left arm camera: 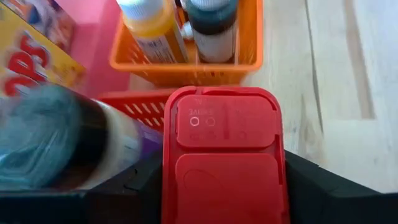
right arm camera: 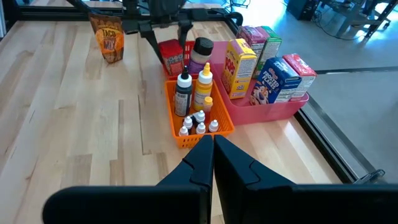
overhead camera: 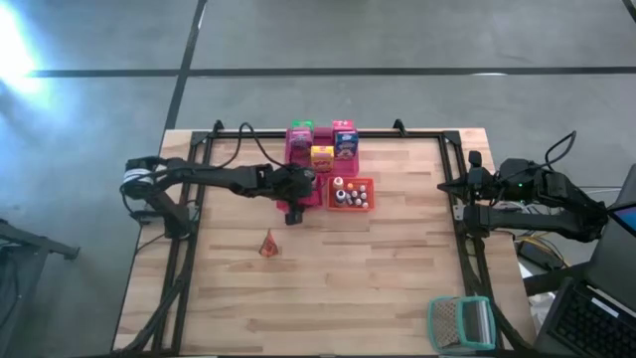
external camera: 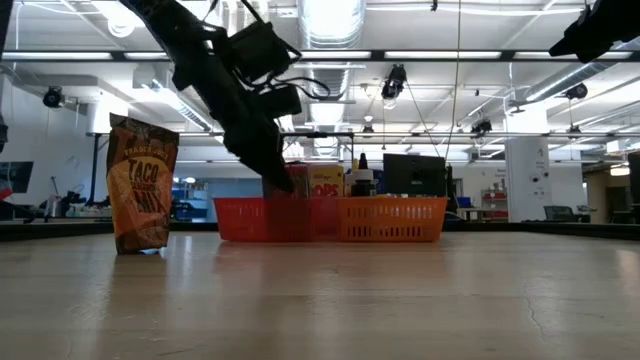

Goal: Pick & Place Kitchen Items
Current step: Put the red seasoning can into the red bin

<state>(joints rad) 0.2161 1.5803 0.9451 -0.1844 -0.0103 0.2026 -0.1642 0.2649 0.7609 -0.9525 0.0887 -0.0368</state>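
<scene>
A pale wooden surface (overhead camera: 378, 268) with a dark rail frame along its edges sits in a wide hall with bright ceiling lights. Most of the wood lies bare. The landmark is the orange tray (overhead camera: 351, 194), near the far middle of the surface. Small bottles (right arm camera: 194, 93) stand inside it. Just beside the orange tray, toward the far edge, a pink tray (right arm camera: 273, 106) holds upright cartons: a yellow carton (right arm camera: 240, 67), a blue carton (right arm camera: 277, 79) and a pink carton (right arm camera: 300, 67). On the orange tray's other side a red tray (external camera: 262, 218) touches it.

The left gripper (overhead camera: 295, 207) hangs at the red tray, its fingers (left arm camera: 134, 180) spread around a flat red container (left arm camera: 222, 162), one on each side of it, the container over the red tray's edge. A dark-capped jar (right arm camera: 202, 51) lies just next to the red container.

A taco mix pouch (overhead camera: 268, 244) stands alone on open wood, well apart from the orange tray, toward the near edge.

The right gripper (right arm camera: 212, 158) waits near the right rail, well apart from the orange tray, fingers pressed together and holding nothing.
</scene>
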